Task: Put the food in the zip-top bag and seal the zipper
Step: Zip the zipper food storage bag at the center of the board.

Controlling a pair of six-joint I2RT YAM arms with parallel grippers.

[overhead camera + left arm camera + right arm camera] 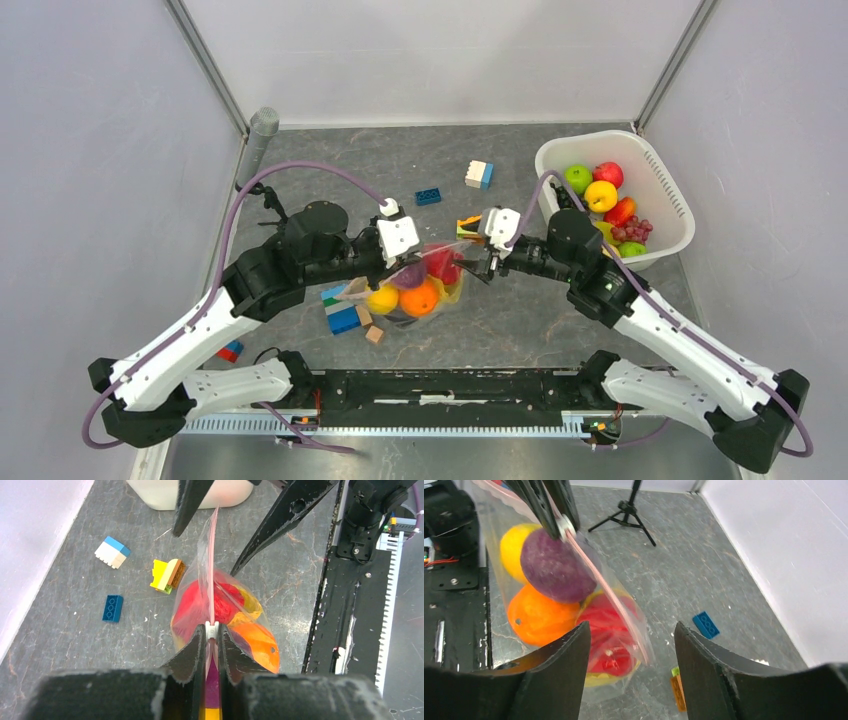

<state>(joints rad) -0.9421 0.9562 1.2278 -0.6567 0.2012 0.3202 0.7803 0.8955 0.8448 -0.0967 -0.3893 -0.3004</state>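
Overhead, my left pincer [404,263] reaches to the middle of the zip-top bag [450,288], and my right pincer [479,262] comes to the bag's right end, so only the bag's right part sits between the two. Inside it show an orange fruit [419,297], a yellow fruit [382,299], a purple fruit [407,275] and a red fruit [443,265]. Blue and green building blocks [343,319] lie just left of the bag. A white slotted basket [590,137] with more toy fruit stands well off to the bag's right.

From my left wrist, the left pincer is clamped flat on the pink zipper [213,565], both fingers pressed together over the strip, with a small white tab [212,626] at their tips. The zipper runs straight away from them, on edge, above the red and orange fruit. At its far end my right pincer stands spread, one finger on each side of the strip. A yellow-and-brown block [167,575] lies just left of the bag.

From my right wrist, the right pincer gapes wide and holds nothing. The bag's near end, blurred, shows between its fingers. Farther along, my left fingers pinch the strip just above the purple fruit. A black tripod [626,510] stands beyond the bag, and a blue block [705,625] lies to the bag's right.
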